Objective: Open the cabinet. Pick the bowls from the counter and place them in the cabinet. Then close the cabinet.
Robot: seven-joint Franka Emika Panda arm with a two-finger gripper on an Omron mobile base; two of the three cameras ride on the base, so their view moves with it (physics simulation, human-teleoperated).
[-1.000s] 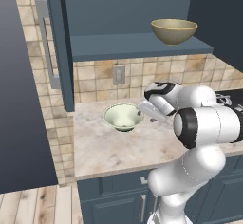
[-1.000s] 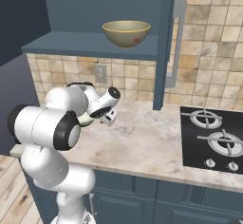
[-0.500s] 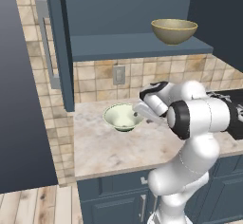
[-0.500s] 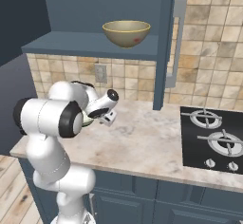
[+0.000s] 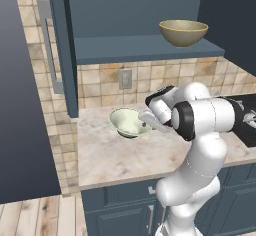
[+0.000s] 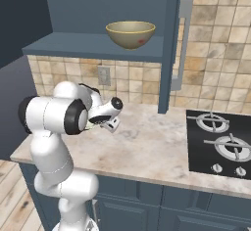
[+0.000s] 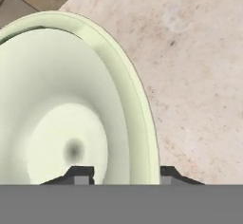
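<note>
The white arm's two-finger gripper (image 7: 124,173) has drawn its dark fingers in from a wide spread to straddle the rim of the round, wide-rimmed pale cream-green bowl (image 5: 129,122), one tip inside the glossy basin and one outside; whether they already pinch the wall cannot be told. The bowl sits on the flat beige-pink marbled stone counter (image 5: 112,155), just in front of the tiled wall. Its twin, a mustard yellow-brown bowl (image 6: 130,33), already rests on the smooth shelf of the open dark blue-grey wall cabinet (image 6: 93,44), panelled doors swung wide on long silver bar handles. The closing suggests the second pick is under way, with the lift, shelving and door-closing left
</note>
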